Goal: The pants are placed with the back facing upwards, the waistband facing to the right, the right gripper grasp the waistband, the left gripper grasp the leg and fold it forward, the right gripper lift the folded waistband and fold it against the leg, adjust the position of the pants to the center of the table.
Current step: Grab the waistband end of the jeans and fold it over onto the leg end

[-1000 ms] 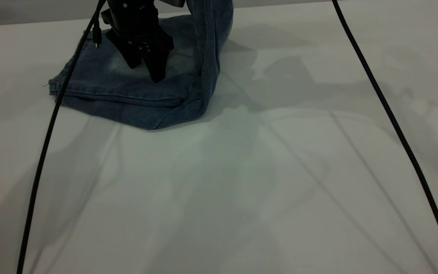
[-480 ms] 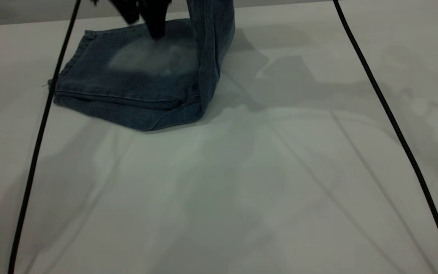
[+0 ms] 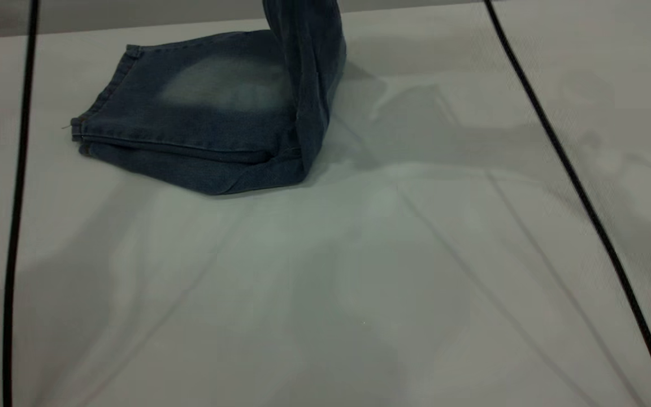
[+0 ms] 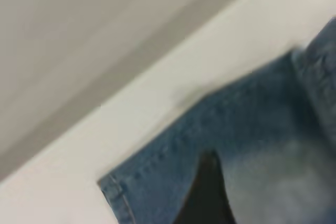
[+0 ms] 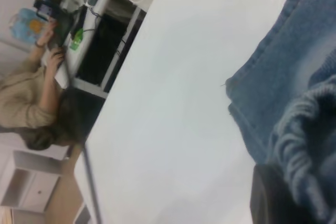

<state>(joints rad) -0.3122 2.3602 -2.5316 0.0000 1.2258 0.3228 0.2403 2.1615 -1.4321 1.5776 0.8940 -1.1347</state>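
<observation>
Pants (image 3: 207,124) lie folded at the far left part of the table (image 3: 359,271), plain side w/ a pale faded patch facing up, hem edge toward the ext. view's left. The right end of the pants is pulled up off the table into a near-vertical strip that runs out the top of the ext. view.

Right wrist view: ruffled waistband (image 5: 304,145) sits right at the right gripper (image 5: 273,198); only one dark finger shows, w/ the pleated denim against it, so the gripper looks clamped on the waistband.

Left wrist view: one dark fingertip of the left gripper (image 4: 207,192) shows above the flat denim, not touching as far as visible; can't tell if its fingers are apart or together.

Two black cables (image 3: 17,186) hang across the ext. view, one each side. A seated person (image 5: 37,103) shows beyond the table edge in the right wrist view.
</observation>
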